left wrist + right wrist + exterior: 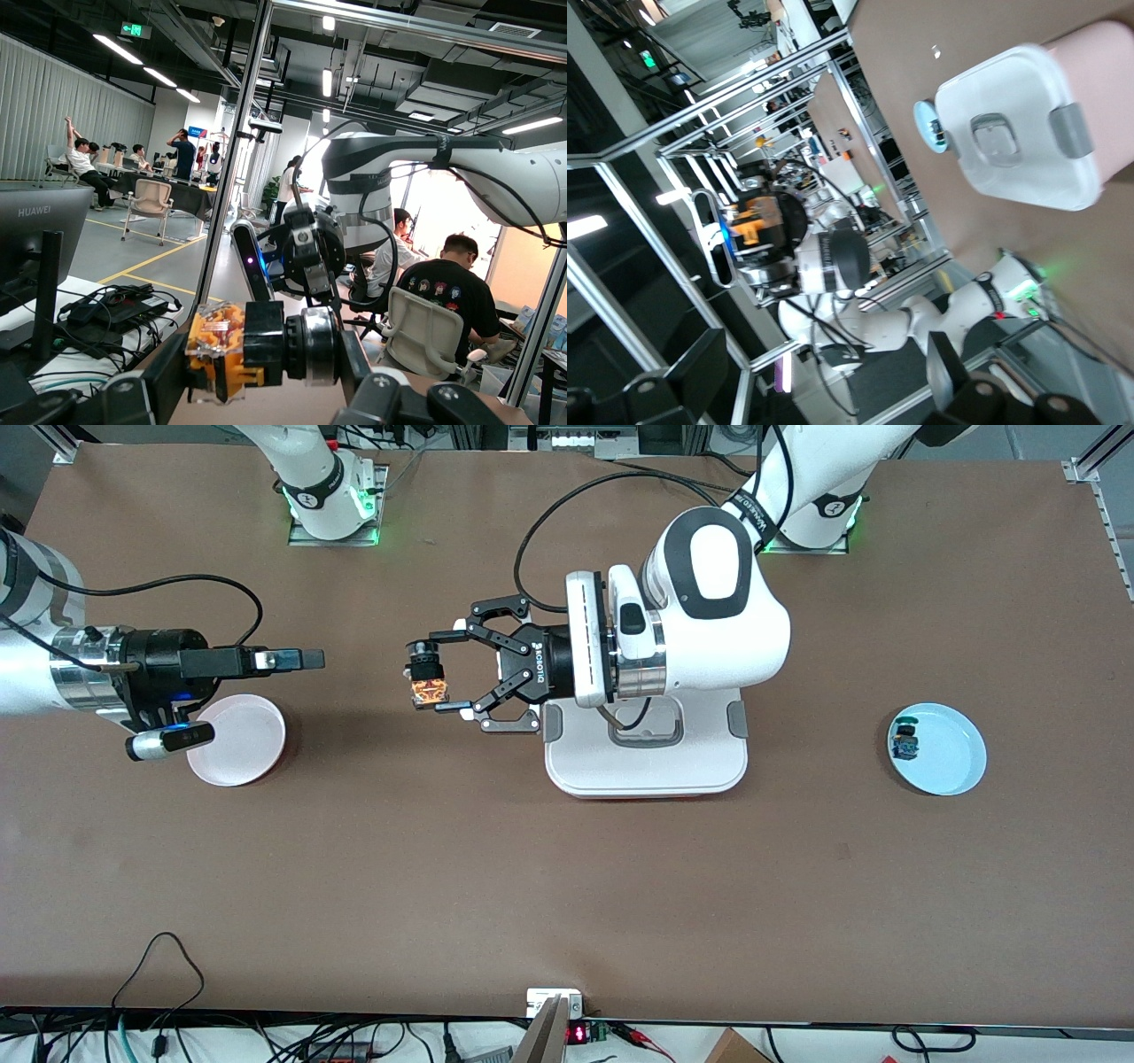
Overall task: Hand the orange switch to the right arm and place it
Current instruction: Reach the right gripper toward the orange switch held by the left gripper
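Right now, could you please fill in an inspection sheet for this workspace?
Surface: brown table, bare along the front camera's edge.
Job's things: orange switch held in the air over the table, between the two grippers; pink plate at the right arm's end, nothing on it.
Clutter: white lidded container mid-table; blue plate at the left arm's end carrying a small blue switch.
Grippers: left gripper shut on the orange switch; right gripper open, above the pink plate, pointing at the switch.
Cables: black cable looping to the left wrist; another to the right wrist.
Surroundings: wires along the table's front edge.
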